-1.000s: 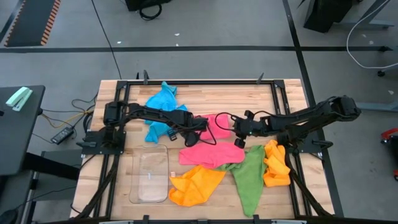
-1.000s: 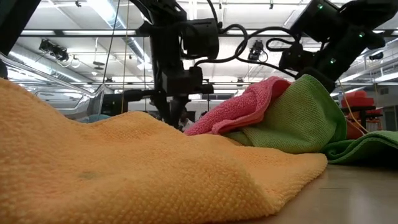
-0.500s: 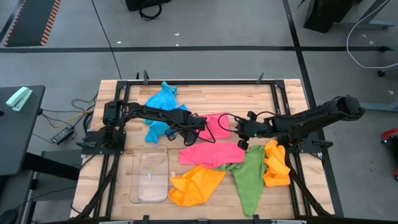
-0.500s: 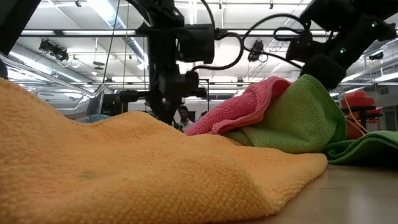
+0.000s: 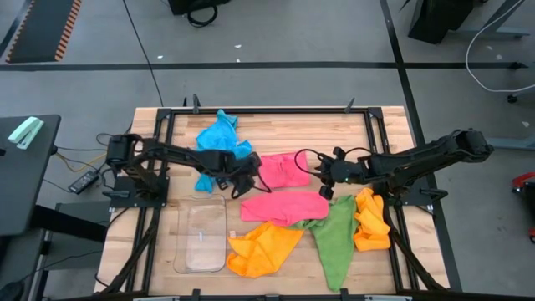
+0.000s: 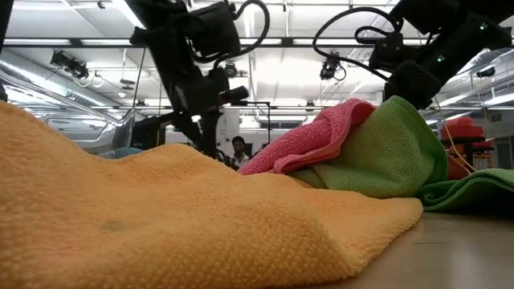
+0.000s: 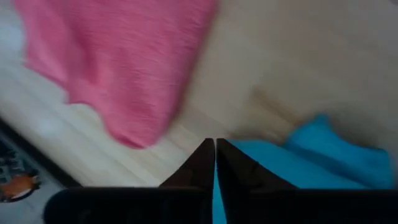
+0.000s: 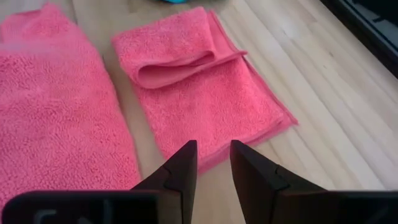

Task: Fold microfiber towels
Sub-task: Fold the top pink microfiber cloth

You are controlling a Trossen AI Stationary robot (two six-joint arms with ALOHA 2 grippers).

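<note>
Since a second ago the left arm has drawn back toward nine o'clock, so the left gripper (image 5: 236, 186) now hangs between the blue towel (image 5: 219, 144) and the folded pink towel (image 5: 282, 168), its jaws clenched on nothing. Meanwhile the right gripper (image 5: 322, 177) has risen slightly and sits just beside that folded towel, jaws parted a little and empty.

Judging progress: one pink towel lies folded at the centre of the worktop (image 5: 276, 125), with a flap turned over on top. A second pink towel (image 5: 284, 206) lies flat just toward six o'clock from it, whether folded I cannot tell. The blue towel is crumpled at eleven o'clock. Still loose are the orange towel (image 5: 259, 248) at six, the green towel (image 5: 334, 236) beside it, and another orange towel (image 5: 371, 221) at four. Most of the work seems left.
</note>
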